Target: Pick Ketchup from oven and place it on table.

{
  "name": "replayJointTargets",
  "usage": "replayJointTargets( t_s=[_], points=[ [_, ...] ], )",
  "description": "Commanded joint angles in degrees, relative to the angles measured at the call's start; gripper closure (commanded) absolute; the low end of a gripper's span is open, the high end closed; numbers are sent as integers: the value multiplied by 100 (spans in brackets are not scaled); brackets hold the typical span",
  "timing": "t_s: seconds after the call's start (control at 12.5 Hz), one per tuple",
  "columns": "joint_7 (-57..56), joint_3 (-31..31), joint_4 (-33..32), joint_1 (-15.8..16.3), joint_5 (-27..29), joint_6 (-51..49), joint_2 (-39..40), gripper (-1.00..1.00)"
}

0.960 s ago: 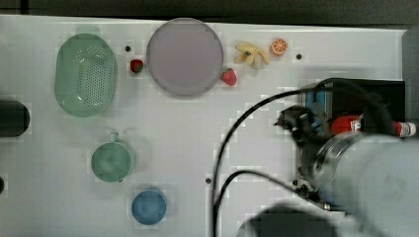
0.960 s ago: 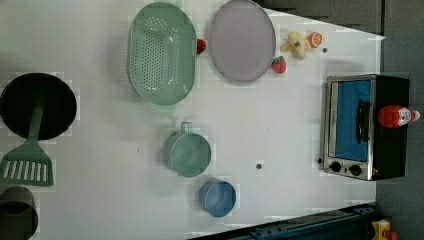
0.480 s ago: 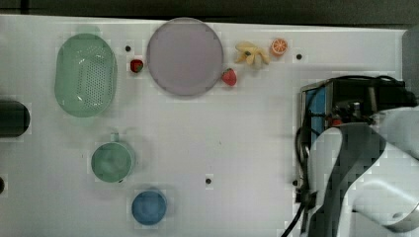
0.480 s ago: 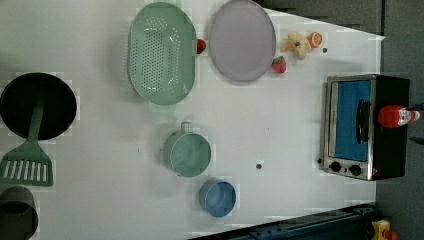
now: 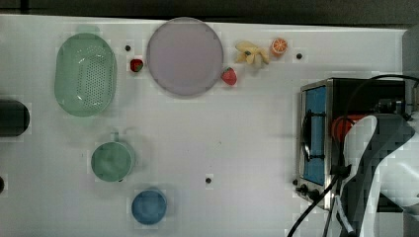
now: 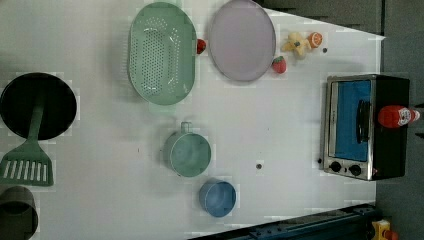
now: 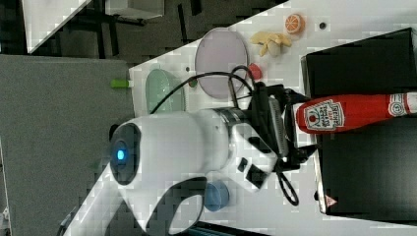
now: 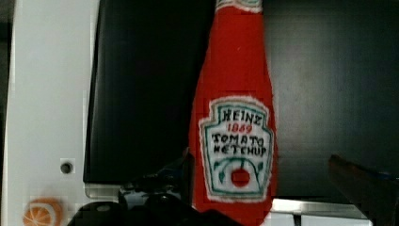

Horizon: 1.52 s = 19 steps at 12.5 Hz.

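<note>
The ketchup (image 7: pixel 344 114), a red bottle with a white shield label, lies on the black top of the oven (image 7: pixel 373 172). My gripper (image 7: pixel 297 123) is open and is still above the bottle. In the wrist view the ketchup (image 8: pixel 237 141) sits between the two dark fingers (image 8: pixel 184 172), close to one and well apart from the other. From the top view my white arm (image 5: pixel 375 163) covers most of the ketchup (image 5: pixel 340 129) over the oven (image 5: pixel 316 133). The left view shows the ketchup (image 6: pixel 397 116) on the oven (image 6: pixel 365 125) at the right edge of the white table (image 6: pixel 280 125).
On the table (image 5: pixel 247 123) lie a green colander (image 5: pixel 85 74), a purple plate (image 5: pixel 184 55), two strawberries (image 5: pixel 228 76), banana pieces (image 5: pixel 252 52), an orange slice (image 5: pixel 279 46), a green mug (image 5: pixel 112 161) and a blue bowl (image 5: pixel 148 206). Black cables (image 5: pixel 316 207) hang beside the oven's knobs.
In the top view my arm has swung to the right over the oven and now hides most of the ketchup. The bottle itself has not moved.
</note>
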Motion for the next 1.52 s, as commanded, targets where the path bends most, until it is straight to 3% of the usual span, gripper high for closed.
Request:
replayJointTargets(
  t_s=[0.08,0.32,0.64,0.72,0.96,1.2,1.52],
  points=[
    [98,-69,44,-11,452,230,281,-100],
    [97,-70,36,-58,835,354,589,-100],
    [97,-54,-7,-60,946,410,730,-100],
    [97,-54,-43,-60,947,432,742,-91],
    [97,-55,-82,-56,947,517,727,-26],
    [97,-76,-4,-56,941,510,709,-27],
    [80,-38,707,63,644,2,416,-27]
  ],
)
